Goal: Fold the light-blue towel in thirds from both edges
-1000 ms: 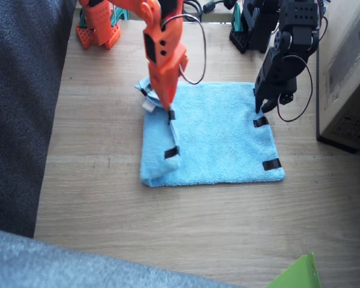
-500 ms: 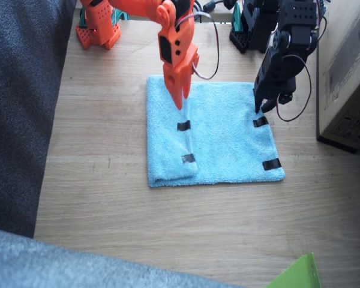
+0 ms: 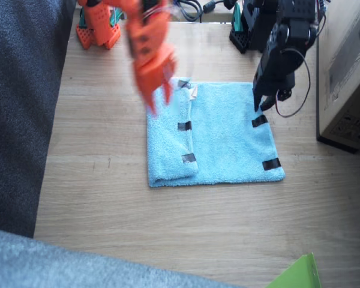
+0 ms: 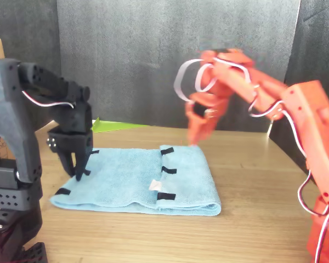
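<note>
The orange right arm is raised and motion-blurred, its right claw (image 3: 157, 99) empty with jaws slightly parted. The black left arm angles downward, left claw (image 3: 259, 107) pointing down, jaws close together.

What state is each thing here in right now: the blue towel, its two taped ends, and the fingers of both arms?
light-blue towel: flat on the table, partly folded.
Folded short edge: laid over the middle, tapes and tag facing up.
Unfolded short edge: flat, not yet folded.
Right gripper: raised off the towel, empty, blurred; fingers seem apart.
Left gripper: fingers down at the unfolded edge; grip unclear.
</note>
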Robot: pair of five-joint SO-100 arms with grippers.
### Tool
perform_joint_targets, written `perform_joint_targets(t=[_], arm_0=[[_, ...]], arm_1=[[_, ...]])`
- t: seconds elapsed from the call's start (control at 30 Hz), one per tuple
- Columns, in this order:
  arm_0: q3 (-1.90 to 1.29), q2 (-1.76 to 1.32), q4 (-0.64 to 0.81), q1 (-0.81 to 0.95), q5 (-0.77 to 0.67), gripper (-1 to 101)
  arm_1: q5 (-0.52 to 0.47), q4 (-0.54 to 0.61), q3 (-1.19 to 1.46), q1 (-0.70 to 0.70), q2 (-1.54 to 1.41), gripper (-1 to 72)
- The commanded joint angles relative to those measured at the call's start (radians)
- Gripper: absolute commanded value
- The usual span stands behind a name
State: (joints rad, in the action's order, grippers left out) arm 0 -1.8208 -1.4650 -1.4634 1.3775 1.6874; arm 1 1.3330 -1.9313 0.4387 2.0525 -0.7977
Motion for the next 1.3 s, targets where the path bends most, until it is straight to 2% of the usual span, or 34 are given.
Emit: perform_joint_targets(t=[0.0,0.53,1.03,1.17,1.27], arm_0=[[0.086,-0.083,-0.077,0.003,0.035,0],[0.512,-0.015,-0.353,-0.25,0.06,0],[0.994,0.364,-0.492,-0.457,0.055,0],[1.241,0.545,-0.586,-0.5,0.063,0],[1.345,0.63,-0.597,-0.534,0.069,0]], arm_1=[[0.005,-0.014,0.041,-0.075,-0.101,18.8],[0.038,-0.008,0.141,-0.258,-0.133,16.4],[-0.018,0.218,0.709,-0.423,-0.486,18.9],[-0.025,0.253,0.818,-0.446,-0.557,19.0],[-0.029,0.273,0.884,-0.456,-0.597,19.1]])
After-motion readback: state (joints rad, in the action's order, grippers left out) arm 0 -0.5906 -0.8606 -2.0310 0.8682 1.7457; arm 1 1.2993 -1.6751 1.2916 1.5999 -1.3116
